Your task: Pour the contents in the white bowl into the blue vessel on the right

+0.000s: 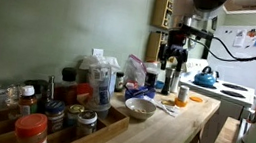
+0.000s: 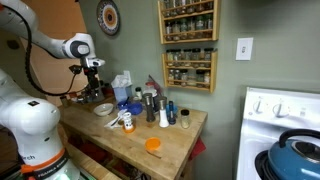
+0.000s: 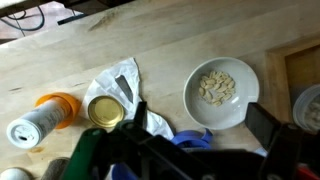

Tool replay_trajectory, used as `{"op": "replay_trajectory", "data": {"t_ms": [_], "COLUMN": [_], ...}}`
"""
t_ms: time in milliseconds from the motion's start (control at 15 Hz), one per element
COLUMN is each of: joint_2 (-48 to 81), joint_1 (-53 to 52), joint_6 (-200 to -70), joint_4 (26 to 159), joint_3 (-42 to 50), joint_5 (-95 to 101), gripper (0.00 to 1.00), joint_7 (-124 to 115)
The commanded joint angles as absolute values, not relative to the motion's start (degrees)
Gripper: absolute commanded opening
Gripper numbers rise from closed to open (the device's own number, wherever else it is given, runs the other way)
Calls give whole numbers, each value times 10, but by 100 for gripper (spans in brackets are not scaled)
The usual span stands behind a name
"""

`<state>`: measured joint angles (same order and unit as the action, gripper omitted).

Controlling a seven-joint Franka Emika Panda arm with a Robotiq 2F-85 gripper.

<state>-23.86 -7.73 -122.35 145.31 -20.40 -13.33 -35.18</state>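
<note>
**End effector open above white bowl**

Surface: wooden butcher-block tabletop (image 1: 175, 129), crowded along the wall side. A wooden tray (image 1: 110, 130) at one end holds spice jars (image 1: 31, 129). More bottles and containers stand in the middle. An orange lid (image 2: 152, 144) lies alone near the front edge.

Room: green wall (image 2: 135, 45) with a round decorative plate (image 2: 108, 17) and two spice racks (image 2: 188, 45). A white stove (image 2: 275, 115) stands beside the tabletop, with a blue kettle (image 2: 295, 160) on it.

White bowl (image 1: 140, 108): upright on the tabletop, just beside the tray. The wrist view shows pale pieces (image 3: 215, 85) inside it.

End effector (image 1: 175, 58): hangs above the bowl in both exterior views, well clear of it. Fingers (image 3: 264, 118) are spread and grip nothing. In the wrist view the bowl's near rim lies between the two fingers, and most of the bowl is beyond the tips.

Near the bowl in the wrist view: a crumpled white wrapper (image 3: 120, 80), a loose gold lid (image 3: 105, 110) and an upright white-and-orange container. A blue object (image 3: 190, 138) shows between the fingers, mostly hidden; cannot tell what it is.
</note>
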Motion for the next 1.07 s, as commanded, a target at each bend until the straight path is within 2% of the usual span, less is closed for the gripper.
{"op": "replay_trajectory", "data": {"t_ms": [0,200,267,667,867,933,1000], "joint_2": [-233,-239,-224,-68,-8,-50,-30], "joint_1": [-88,-90,-108,-146,-152,-150,-151], "joint_6": [-1224,-1223,-1266,-1398,-1406,-1402,-1402], "joint_4": [1451,1441,1445,1418,1386,1416,1404], "joint_3": [-193,-193,-187,-184,-178,-182,-180], "joint_5": [-128,-129,-146,-150,-154,-141,-143], "gripper": [100,100,100,100,100,100,100], "joint_7": [-355,-355,-298,-122,-57,-99,-84]}}
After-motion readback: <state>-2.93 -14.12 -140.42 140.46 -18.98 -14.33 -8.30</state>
